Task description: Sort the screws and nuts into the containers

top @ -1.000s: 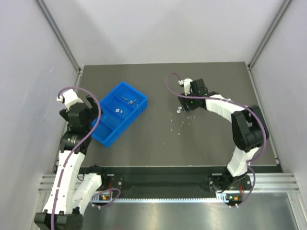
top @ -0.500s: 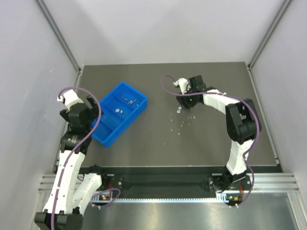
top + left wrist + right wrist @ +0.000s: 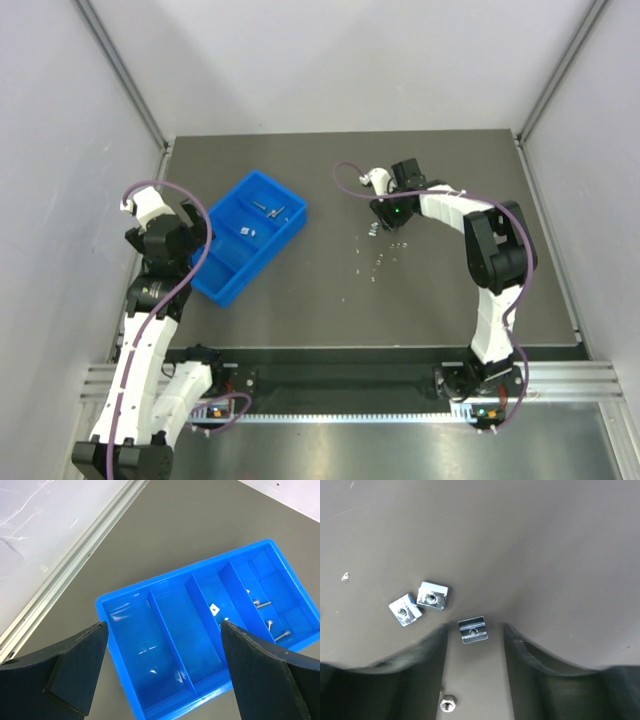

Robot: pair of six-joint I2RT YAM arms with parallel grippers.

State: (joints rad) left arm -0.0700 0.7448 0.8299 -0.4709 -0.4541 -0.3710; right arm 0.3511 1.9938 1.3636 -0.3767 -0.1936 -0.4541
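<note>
- Tabletop (image 3: 300,300) from above: a blue tray (image 3: 225,275) lies at an angle on the left half, and the left pincer (image 3: 197,232) hangs just over its left rim.
- A few screws (image 3: 268,209) lie in the tray's far end section, with two nuts in the section next to them.
- Loose nuts (image 3: 376,258) are scattered right of centre, well apart from the tray. The right pincer (image 3: 380,220) is down at the far edge of that scatter, and its jaw gap cannot be read from up here.
- Left wrist view: the left pincer (image 3: 162,625) is spread wide with nothing between its fingers (image 3: 75,670), above the tray (image 3: 150,584).
- Three screws (image 3: 270,624) sit in the subdivided end section on the right, and two nuts sit in the neighbouring section.
- Right wrist view: the right pincer (image 3: 475,626) stands partly open and low over the tabletop (image 3: 545,555). Its fingers (image 3: 420,655) flank a square nut (image 3: 472,630) that lies flat, with a gap on each side, so nothing is gripped.
- Two more square nuts (image 3: 432,596) lie side by side just beyond it to the left.
- A hex nut (image 3: 448,703) rests between the fingers, nearer the wrist.
</note>
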